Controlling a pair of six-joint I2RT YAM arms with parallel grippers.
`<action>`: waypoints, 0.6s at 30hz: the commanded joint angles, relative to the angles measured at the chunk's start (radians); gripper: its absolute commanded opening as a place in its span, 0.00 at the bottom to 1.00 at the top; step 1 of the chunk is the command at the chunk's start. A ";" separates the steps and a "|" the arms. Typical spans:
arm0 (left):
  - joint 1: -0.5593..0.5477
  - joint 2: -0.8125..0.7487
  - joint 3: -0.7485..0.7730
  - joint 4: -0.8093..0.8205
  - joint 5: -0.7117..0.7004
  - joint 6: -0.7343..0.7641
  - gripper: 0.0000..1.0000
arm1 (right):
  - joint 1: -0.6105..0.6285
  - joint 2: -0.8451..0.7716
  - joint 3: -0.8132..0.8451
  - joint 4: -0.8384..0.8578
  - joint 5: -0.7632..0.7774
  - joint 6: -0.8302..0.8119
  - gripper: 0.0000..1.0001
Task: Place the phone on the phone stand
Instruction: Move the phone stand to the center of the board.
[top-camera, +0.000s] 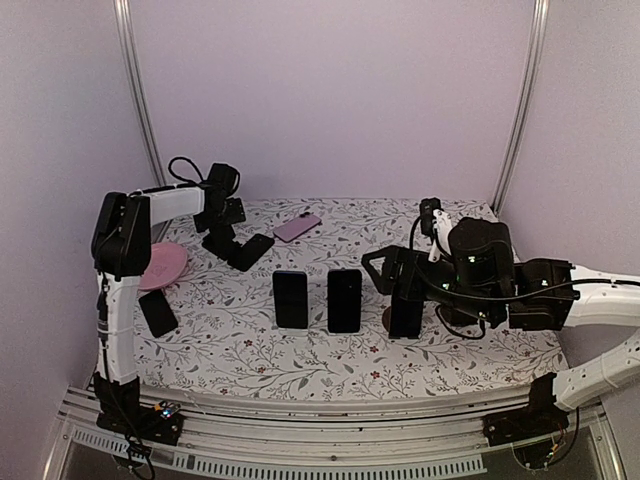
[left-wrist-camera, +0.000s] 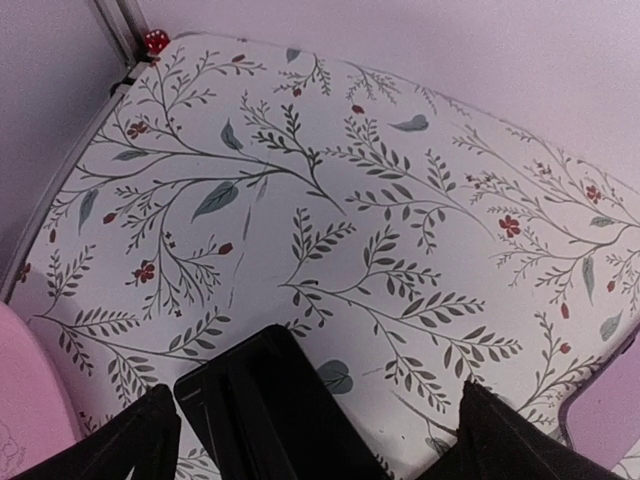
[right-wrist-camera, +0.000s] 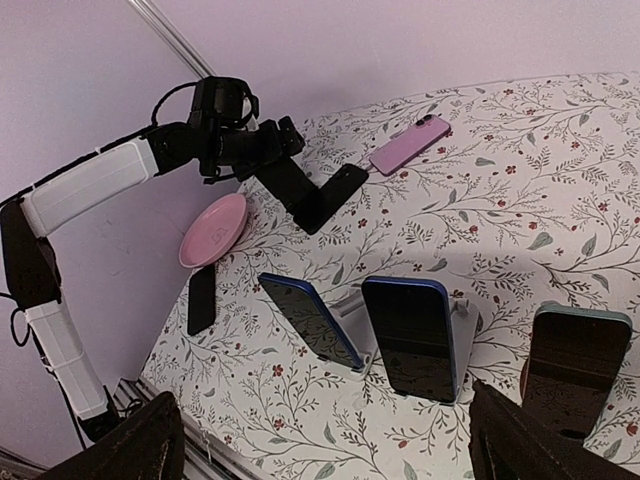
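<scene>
1. The black phone (top-camera: 252, 250) lies flat at the back left of the bench (top-camera: 240, 352). Its near end meets another flat black phone.
2. Your left hand (left-wrist-camera: 315, 392) hangs right over that spot. Its fingers are spread wide and hold nothing. A flat black phone shows between them with a gap on each side.
3. Your right hand (right-wrist-camera: 322, 400) is spread wide too and holds nothing. It sits at the right, just beside the right-hand one of three upright phones (top-camera: 405, 308).
4. All the screens are dark. Any mark on the back of the pink phone (top-camera: 297, 227) is too small to read.
5. The pink phone lies flat near the back wall, just to the right of the black phone.
6. A pink plate (top-camera: 160, 265) lies near the left edge, with a flat black phone (top-camera: 157, 313) in front of it.
7. Two more upright phones (top-camera: 291, 298) stand side by side in the middle.
8. You can see bare flowered cloth along the near edge and in the back left corner.
</scene>
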 joint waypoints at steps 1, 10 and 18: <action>-0.010 0.018 0.018 -0.070 -0.054 -0.050 0.97 | -0.002 -0.001 0.013 -0.002 -0.003 -0.011 0.99; 0.011 -0.078 -0.101 0.019 -0.031 -0.004 0.87 | -0.002 0.080 0.100 -0.006 -0.015 -0.085 0.99; 0.013 -0.235 -0.310 0.158 0.031 0.022 0.62 | -0.002 0.097 0.092 -0.018 -0.063 -0.068 0.99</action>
